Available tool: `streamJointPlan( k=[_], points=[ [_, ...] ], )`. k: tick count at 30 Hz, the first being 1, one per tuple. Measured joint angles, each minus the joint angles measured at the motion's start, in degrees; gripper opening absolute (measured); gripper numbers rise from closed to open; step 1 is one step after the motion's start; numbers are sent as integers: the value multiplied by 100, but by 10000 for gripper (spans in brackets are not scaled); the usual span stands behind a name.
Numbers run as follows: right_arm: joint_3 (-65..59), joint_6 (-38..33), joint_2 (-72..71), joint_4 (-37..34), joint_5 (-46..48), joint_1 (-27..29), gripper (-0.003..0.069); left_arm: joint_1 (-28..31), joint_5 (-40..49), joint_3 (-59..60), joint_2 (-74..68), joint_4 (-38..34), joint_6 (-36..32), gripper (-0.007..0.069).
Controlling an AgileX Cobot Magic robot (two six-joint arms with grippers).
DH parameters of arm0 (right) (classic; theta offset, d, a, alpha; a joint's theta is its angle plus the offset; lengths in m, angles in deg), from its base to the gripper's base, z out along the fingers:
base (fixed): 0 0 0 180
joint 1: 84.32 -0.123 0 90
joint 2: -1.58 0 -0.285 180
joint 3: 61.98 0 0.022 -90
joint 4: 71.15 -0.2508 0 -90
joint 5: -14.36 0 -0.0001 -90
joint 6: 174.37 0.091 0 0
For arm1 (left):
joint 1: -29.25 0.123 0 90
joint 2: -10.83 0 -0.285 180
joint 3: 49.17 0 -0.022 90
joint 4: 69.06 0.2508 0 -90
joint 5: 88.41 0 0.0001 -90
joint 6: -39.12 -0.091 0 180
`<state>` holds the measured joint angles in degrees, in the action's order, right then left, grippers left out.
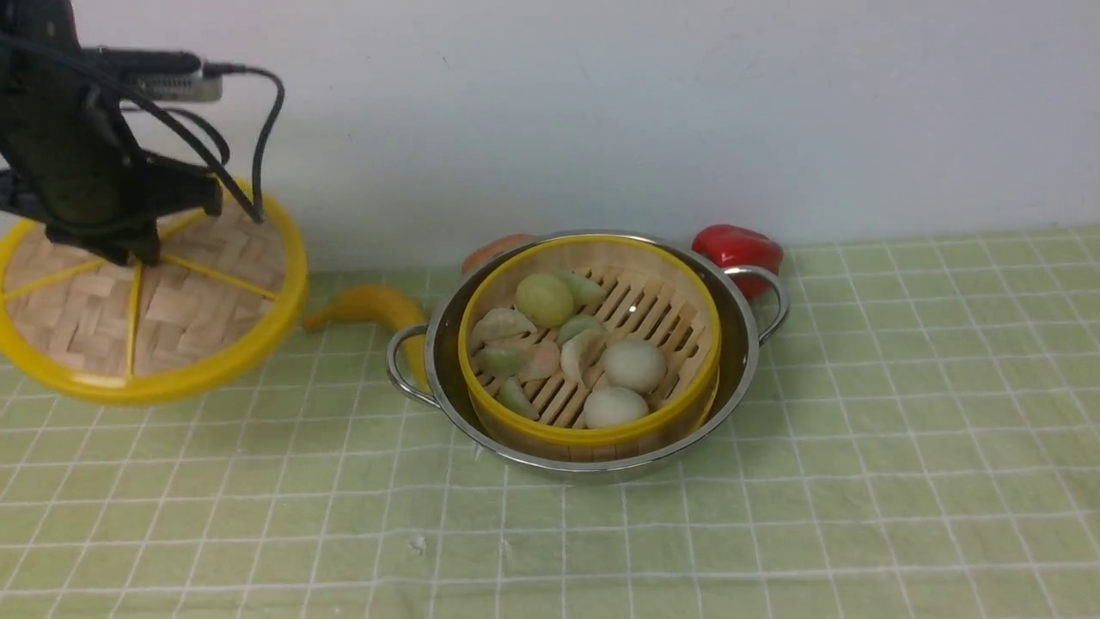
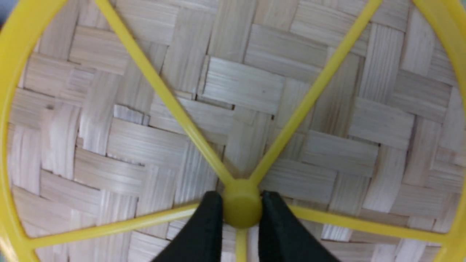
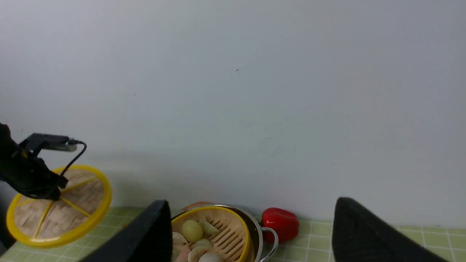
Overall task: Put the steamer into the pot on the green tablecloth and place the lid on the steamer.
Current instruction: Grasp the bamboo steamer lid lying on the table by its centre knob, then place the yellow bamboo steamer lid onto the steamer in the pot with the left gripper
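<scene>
While the left jaws pinch the yellow centre hub (image 2: 242, 207) of the lid (image 2: 255, 109), one black finger (image 2: 204, 233) presses each side of it and the yellow spokes fan out over the woven bamboo. Seen from the front, the lid hangs tilted under the left arm (image 1: 77, 172), with its woven face turned toward the camera. Whether its low rim touches the cloth cannot be told.

Nearest the robot on the tabletop lies bare green tablecloth (image 1: 773, 533), lightly creased. Farther in stands the pot (image 1: 739, 327), and the steamer (image 1: 593, 434) sits inside it, uncovered, with its yellow rim above the steel rim. White, green and pink dumplings and buns (image 1: 632, 365) lie on its slatted floor. The lid is at about 9 o'clock from the pot, well apart from it, with open cloth between.

A banana (image 1: 369, 305) lies at 10 o'clock from the pot, between the lid and the pot's near loop handle, with its tip just beside that handle. Behind the pot, an orange-brown thing (image 1: 494, 249) peeks over the rim at 11 o'clock, too hidden to name. A red pepper (image 1: 739, 249) sits at 1 o'clock, just behind the other handle. Beyond them is a plain white wall (image 1: 601, 112).

The right jaws stand wide apart with nothing between them, high above the cloth, and their fingers (image 3: 145, 236) frame the pot from a distance.
</scene>
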<state>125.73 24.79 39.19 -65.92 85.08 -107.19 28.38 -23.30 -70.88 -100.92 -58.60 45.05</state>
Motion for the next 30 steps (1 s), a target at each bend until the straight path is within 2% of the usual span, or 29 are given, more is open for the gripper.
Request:
streamJointPlan(
  k=[3, 7, 12, 16, 30],
  points=[
    [-5, 55, 0, 0, 0, 0, 563, -665, -19, -201, 108, -430, -379, 115],
    [-105, 120, -5, -17, -7, 0, 545, -1718, -323, -229, -118, -761, -513, 115],
    [-439, 139, -5, -174, -1, 0, 511, -2625, -902, -229, -586, -686, -488, 115],
    [-636, 139, 1, -301, 4, 0, 494, -2818, -1179, -229, -901, -540, -349, 115],
    [-687, 141, 1, -523, -1, 0, 486, -2823, -1605, -229, -1456, -483, -326, 115]
  ],
)
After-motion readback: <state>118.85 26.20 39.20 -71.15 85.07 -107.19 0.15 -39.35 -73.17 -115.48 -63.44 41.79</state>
